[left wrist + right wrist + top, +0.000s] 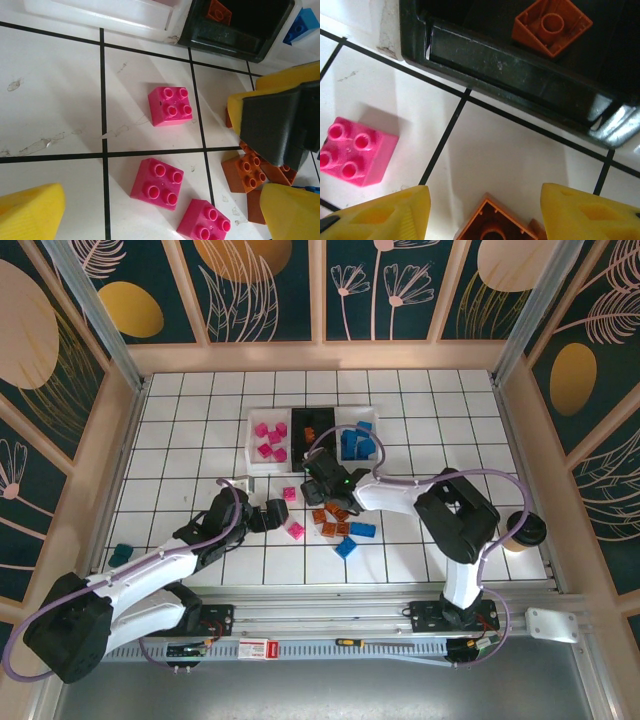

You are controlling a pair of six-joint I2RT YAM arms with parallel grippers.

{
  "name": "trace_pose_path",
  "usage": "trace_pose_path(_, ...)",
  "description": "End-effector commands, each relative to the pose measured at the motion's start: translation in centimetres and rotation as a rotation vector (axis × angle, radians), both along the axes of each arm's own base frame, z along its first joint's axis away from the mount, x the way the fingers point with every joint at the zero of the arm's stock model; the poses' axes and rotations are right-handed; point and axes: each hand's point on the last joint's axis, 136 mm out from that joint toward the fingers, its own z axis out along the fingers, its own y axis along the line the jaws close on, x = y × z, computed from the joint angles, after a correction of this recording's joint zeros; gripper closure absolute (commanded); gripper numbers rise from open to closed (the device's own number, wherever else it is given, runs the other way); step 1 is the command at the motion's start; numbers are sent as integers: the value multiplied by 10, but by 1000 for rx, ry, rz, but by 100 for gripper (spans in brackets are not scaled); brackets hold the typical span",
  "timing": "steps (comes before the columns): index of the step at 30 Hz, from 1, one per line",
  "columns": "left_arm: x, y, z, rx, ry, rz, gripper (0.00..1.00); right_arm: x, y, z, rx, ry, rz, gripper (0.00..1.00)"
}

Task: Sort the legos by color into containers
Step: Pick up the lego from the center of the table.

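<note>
The right gripper stood partly open astride an upturned orange lego, holding nothing, and needed squaring before closing; the left gripper gaped empty

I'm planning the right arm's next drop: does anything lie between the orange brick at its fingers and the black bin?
Nothing visible does. The orange brick sits between the open fingers of the right gripper, and bare white tile runs from it to the near wall of the black bin. A pink brick lies off to the left.
</note>
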Motion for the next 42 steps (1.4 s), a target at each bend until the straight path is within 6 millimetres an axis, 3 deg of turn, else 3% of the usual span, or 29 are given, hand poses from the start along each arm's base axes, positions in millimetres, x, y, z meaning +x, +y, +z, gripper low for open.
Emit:
trace_pose_path(1,-1,-2,1,-18,-5,1,1,2,-5,-10,-91,3,28,40)
trace_pose_path(10,-2,-1,-3,-10,0,-2,1,-10,-19,-32,-155,36,30,45)
trace_pose_path(18,-2,-3,-5,-13,9,-9,1,-16,-18,-34,-173,44,53,45)
trace_pose_path(24,-3,-3,-5,-15,8,-6,1,-19,-20,-31,-179,20,51,59)
trace_pose_path(30,-3,-3,-3,-16,6,-12,1,-20,-5,6,-62,-51,78,66)
trace_pose_path(37,0,-2,4,1,-14,-11,1,-20,17,80,164,-140,109,69)
trace_pose_path(40,0,-1,7,5,-22,-11,1,-11,20,111,258,-170,100,69)
trace_pose_path(42,0,-1,8,8,-22,-10,1,6,17,122,292,-180,65,69)
